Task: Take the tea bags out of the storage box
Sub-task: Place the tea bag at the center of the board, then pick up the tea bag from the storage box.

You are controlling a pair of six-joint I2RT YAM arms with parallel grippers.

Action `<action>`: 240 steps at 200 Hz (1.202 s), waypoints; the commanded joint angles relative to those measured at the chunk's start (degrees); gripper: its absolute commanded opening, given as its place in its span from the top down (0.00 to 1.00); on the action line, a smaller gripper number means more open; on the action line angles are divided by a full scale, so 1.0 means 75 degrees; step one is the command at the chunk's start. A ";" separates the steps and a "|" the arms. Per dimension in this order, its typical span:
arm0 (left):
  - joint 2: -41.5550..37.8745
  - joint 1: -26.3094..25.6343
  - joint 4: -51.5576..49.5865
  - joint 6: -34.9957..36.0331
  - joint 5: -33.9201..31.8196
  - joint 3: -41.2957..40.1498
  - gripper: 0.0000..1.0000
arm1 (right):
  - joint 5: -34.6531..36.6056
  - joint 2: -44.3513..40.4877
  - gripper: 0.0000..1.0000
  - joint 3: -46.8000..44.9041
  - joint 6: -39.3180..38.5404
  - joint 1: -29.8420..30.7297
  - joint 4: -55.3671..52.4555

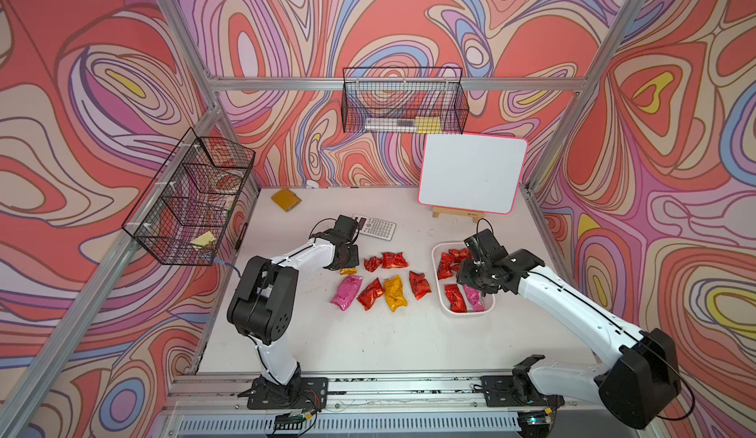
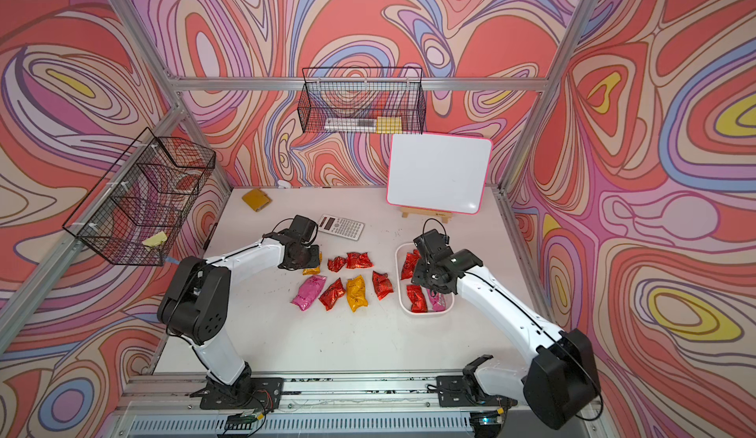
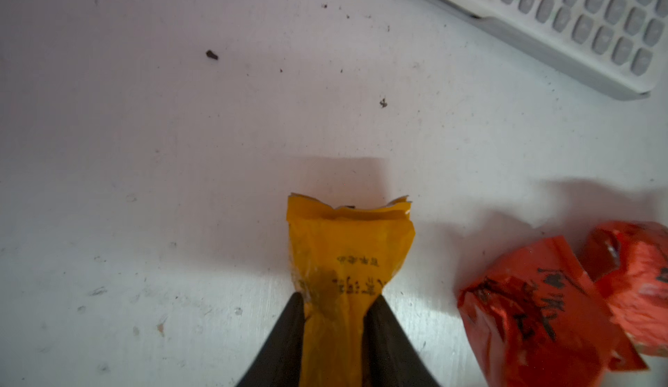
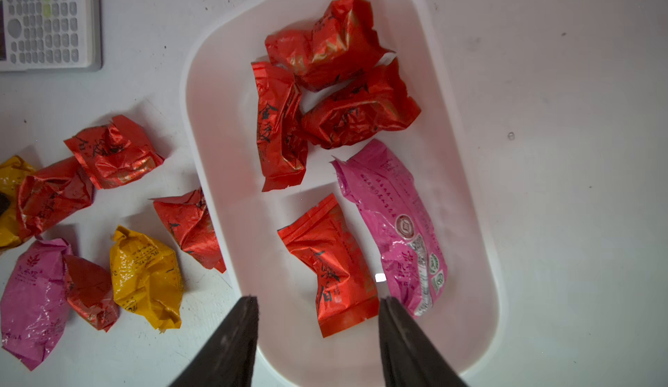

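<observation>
The white storage box holds several red tea bags and a pink one. In both top views the box sits at the right of the table. My right gripper hangs open just above the box's near end, one finger on either side of a red bag's crimped end, touching nothing. Several more tea bags lie loose on the table left of the box. My left gripper is shut on an orange-yellow tea bag low over the table, beside two red bags.
A calculator lies just behind the left gripper. A whiteboard on an easel stands at the back right, and a mustard-yellow pad at the back left. Wire baskets hang on the back and left walls.
</observation>
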 commanded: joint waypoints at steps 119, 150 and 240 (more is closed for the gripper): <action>-0.3566 0.0056 0.0496 -0.2657 0.0988 -0.0980 0.41 | -0.0182 0.1963 0.46 -0.0647 -0.1302 0.0012 0.0997; -0.4128 0.0052 0.0675 -0.3220 0.1041 -0.1573 0.41 | -0.0053 0.2439 0.48 -0.0543 -0.1434 0.0015 0.1195; -0.4609 0.0052 0.0612 -0.3535 0.0932 -0.1834 0.42 | -0.0282 0.2245 0.87 -0.0559 -0.1544 0.0012 0.1198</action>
